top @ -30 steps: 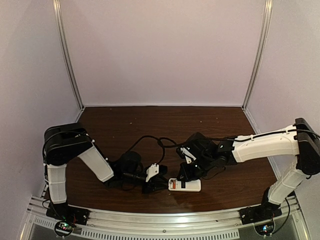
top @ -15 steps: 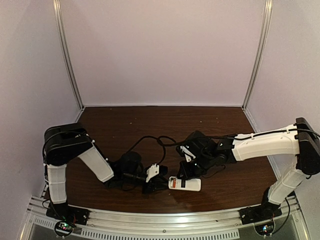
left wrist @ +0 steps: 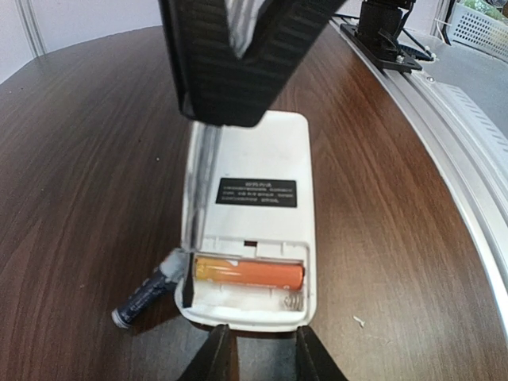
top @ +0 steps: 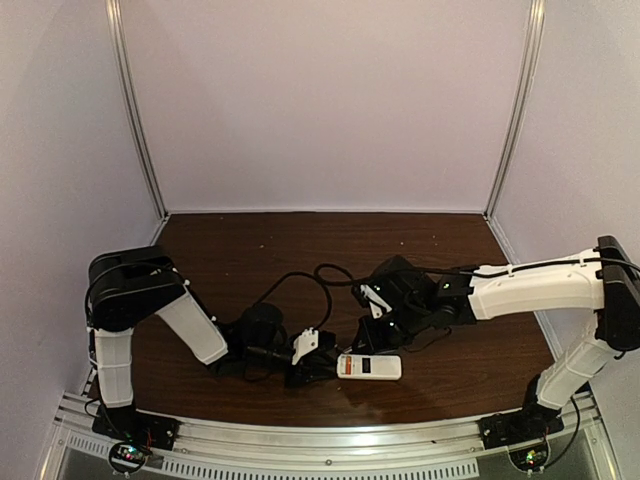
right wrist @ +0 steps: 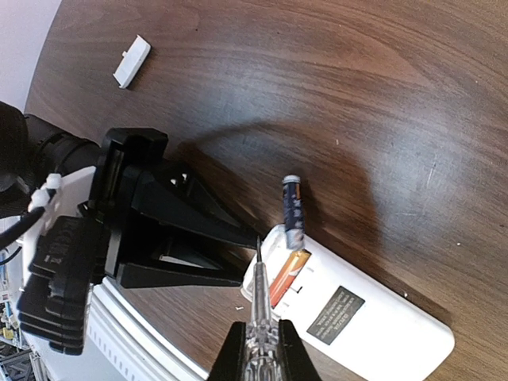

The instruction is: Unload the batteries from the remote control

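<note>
The remote control [top: 372, 367] lies flat on the dark wooden table [top: 300, 250] at about 6 o'clock in the overhead view, close to the near edge, between the two arms. It is face down, with a black label [left wrist: 256, 193] showing and its battery compartment [left wrist: 248, 279] uncovered. The compartment holds one cell, the orange battery [left wrist: 250, 272], lying crosswise in the slot nearer the label. The slot beside it shows only a white floor and a spring [left wrist: 294, 300]. The dark battery [left wrist: 147, 294] is out on the table at about 8 o'clock from the compartment in the left wrist view, its grey end touching the remote's edge. From the right wrist it lies at 12 o'clock of the orange battery [right wrist: 279, 279], the dark battery [right wrist: 293, 210] pointing away from the remote control [right wrist: 381, 333]. The left gripper [left wrist: 258, 357] is partly open, with both fingertips against the compartment end of the remote. The right gripper [right wrist: 259, 337] is fully closed on a thin tool [right wrist: 258, 274] with a clear handle, whose metal tip sits at the compartment's rim just beside the orange battery. A small white cover piece [right wrist: 132, 61] lies well apart at about 10 o'clock in that view, beyond the left gripper [right wrist: 238, 258].
</note>
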Available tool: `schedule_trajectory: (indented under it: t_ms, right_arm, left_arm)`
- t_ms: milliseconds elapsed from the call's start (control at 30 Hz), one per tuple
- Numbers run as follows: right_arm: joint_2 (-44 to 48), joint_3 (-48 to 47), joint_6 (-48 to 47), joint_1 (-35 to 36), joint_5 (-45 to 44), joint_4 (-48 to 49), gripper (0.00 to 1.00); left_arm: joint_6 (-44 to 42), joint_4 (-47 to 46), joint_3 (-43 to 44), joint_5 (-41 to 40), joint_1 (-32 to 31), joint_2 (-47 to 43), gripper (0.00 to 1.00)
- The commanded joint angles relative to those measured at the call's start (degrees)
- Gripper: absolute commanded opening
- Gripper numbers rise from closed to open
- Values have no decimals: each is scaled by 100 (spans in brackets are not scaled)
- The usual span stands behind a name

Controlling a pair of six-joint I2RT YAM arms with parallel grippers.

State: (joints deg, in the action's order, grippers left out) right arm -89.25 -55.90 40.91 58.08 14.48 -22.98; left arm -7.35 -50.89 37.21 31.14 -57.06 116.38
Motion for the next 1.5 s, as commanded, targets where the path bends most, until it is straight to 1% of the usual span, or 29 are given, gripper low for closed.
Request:
schedule_trajectory:
  t_ms: [0, 467, 767, 1233, 1467]
  right_arm:
    - [224, -141, 6, -16, -257, 182, 0]
    - [461, -202, -39, -12, -488, 83, 0]
    - [643, -244, -49, 73, -548, -234, 0]
    - [1301, 14, 180, 265, -934, -592, 0]
    - [1609, 192, 223, 266, -1070, -680, 0]
  left_arm:
    - [-20, 42, 102, 70, -33, 156, 30]
    - [-3, 1, 55, 101, -29, 91, 31]
    - [-38, -10, -47, 56, -31, -36, 38]
    - [-146, 273, 187, 289, -138, 126, 37]
    - [-169, 504, 448, 477, -331, 269, 35]
